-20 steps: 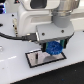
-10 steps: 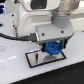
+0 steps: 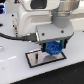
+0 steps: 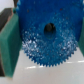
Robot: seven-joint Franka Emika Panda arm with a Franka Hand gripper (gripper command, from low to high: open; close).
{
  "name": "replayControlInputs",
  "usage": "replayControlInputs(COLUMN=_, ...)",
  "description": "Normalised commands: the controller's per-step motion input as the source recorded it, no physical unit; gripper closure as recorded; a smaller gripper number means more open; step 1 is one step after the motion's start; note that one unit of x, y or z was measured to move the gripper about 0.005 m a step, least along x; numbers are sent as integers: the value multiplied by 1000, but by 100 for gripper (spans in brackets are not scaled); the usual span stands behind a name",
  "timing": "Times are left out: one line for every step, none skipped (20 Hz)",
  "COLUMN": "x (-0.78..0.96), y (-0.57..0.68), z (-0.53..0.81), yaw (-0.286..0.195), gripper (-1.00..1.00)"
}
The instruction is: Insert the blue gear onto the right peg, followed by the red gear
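Note:
My gripper (image 3: 54, 49) is shut on the blue gear (image 3: 54, 48), holding it by the toothed rim. It hangs just above the white plate with the black border (image 3: 36, 61), over the part toward the exterior view's right. In the wrist view the blue gear (image 4: 47, 47) fills most of the picture. Its centre hole (image 4: 48, 28) is dark, and green finger pads (image 4: 9, 45) press on its rim from both sides. The right peg is hidden under the gear and gripper. The red gear is out of view.
The plate lies on a white table (image 3: 15, 72). The arm's white body (image 3: 40, 20) fills the upper part of the exterior view, with a black cable (image 3: 10, 36) running off toward that view's left.
The gripper and the blue gear are at about the same height above the plate. The plate has not moved.

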Motion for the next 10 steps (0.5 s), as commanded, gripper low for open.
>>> replayControlInputs(x=-20, y=0, z=0, yaw=0, gripper=100)
replayControlInputs(x=31, y=0, z=0, yaw=0, gripper=100)
replayControlInputs(x=63, y=0, z=160, yaw=0, gripper=100)
replayControlInputs(x=60, y=0, z=317, yaw=0, gripper=100)
replayControlInputs(x=103, y=0, z=449, yaw=0, gripper=100)
replayControlInputs(x=97, y=0, z=474, yaw=0, gripper=100)
replayControlInputs(x=129, y=0, z=289, yaw=0, gripper=100)
replayControlInputs(x=146, y=7, z=8, yaw=0, gripper=100)
replayControlInputs(x=70, y=12, z=66, yaw=0, gripper=100)
replayControlInputs(x=159, y=-25, z=200, yaw=0, gripper=100)
